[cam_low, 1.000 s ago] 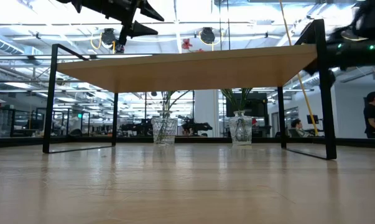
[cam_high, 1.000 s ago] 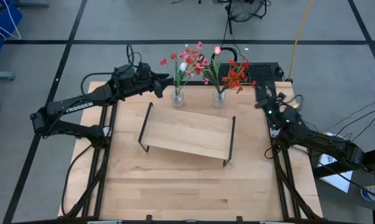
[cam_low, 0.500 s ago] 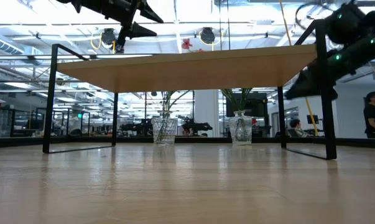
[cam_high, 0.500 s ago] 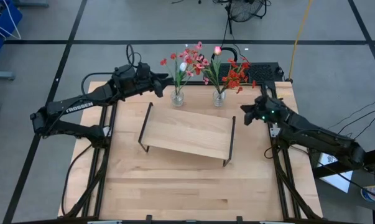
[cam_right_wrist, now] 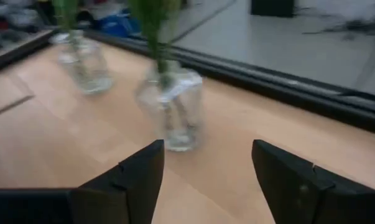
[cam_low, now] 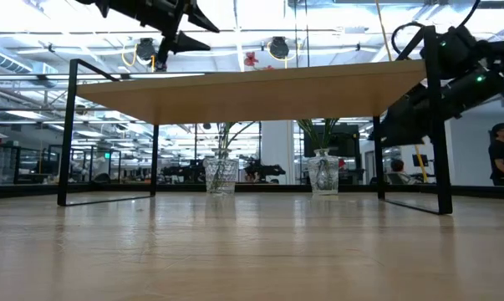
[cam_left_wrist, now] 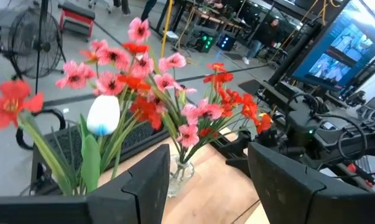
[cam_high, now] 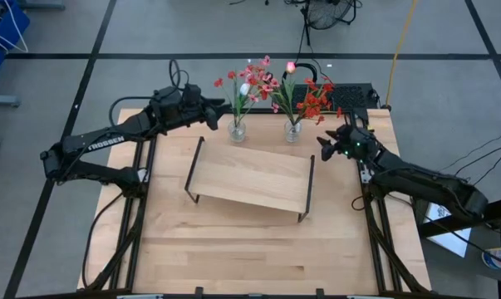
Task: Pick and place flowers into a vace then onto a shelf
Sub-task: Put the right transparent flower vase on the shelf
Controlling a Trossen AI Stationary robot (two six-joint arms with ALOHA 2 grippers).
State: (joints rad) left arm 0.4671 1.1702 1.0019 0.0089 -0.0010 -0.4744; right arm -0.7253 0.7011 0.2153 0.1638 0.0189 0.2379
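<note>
Two clear glass vases stand on their bases near the table's far edge, beyond the shelf [cam_high: 250, 176]. The left vase [cam_high: 237, 129] holds pink and red flowers [cam_high: 248, 83] and a white tulip bud [cam_left_wrist: 103, 115]. The right vase [cam_high: 292, 130] holds red and pink flowers [cam_high: 312, 98]. My left gripper [cam_high: 225, 104] hovers open, level with the left bunch and just to its left, touching nothing. My right gripper [cam_high: 323, 143] is open, low, just right of the right vase [cam_right_wrist: 175, 109], pointing at it without reaching it.
The light-wood shelf [cam_low: 252, 88] stands on thin black end frames mid-table, slightly askew. A black box [cam_high: 350, 95] sits behind the right vase at the far right corner. Black rails [cam_high: 375, 224] run along both table sides. A person [cam_low: 502, 155] shows in the room beyond.
My right gripper has swung from the table's far right corner toward the left and down, turning from pointing at the far edge to pointing at the right vase. Its fingers have opened. My left gripper, the vases and the shelf have kept still.
</note>
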